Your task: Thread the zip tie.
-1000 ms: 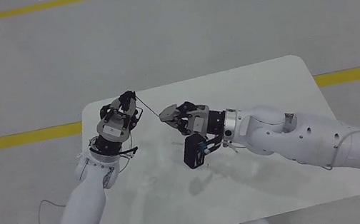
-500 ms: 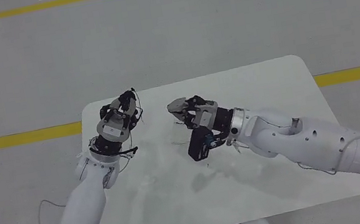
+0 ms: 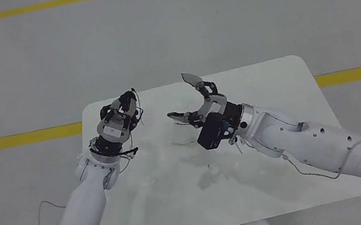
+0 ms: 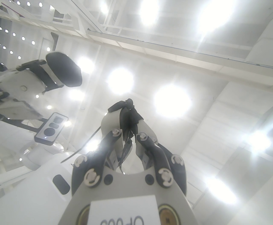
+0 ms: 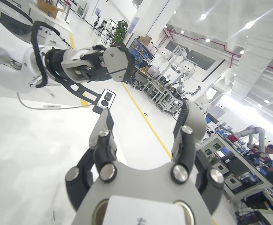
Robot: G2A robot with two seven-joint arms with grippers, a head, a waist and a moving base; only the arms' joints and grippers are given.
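Two grippers hover over the far half of the table (image 3: 301, 178), facing each other. Nearer the middle, the right gripper (image 3: 179, 97) is spread wide and holds nothing, probably backing away after pulling the tie's loose end. Toward the far left corner, the left gripper (image 3: 128, 103) is pinched tight on the black zip tie (image 5: 116, 71), seemingly to steady it for threading. Its thin strap runs across one finger. The tie sits clear of the right gripper, a short gap between them.

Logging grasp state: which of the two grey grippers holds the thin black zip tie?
The left gripper, shut on the thin black zip tie; the right gripper stands wide open, empty.
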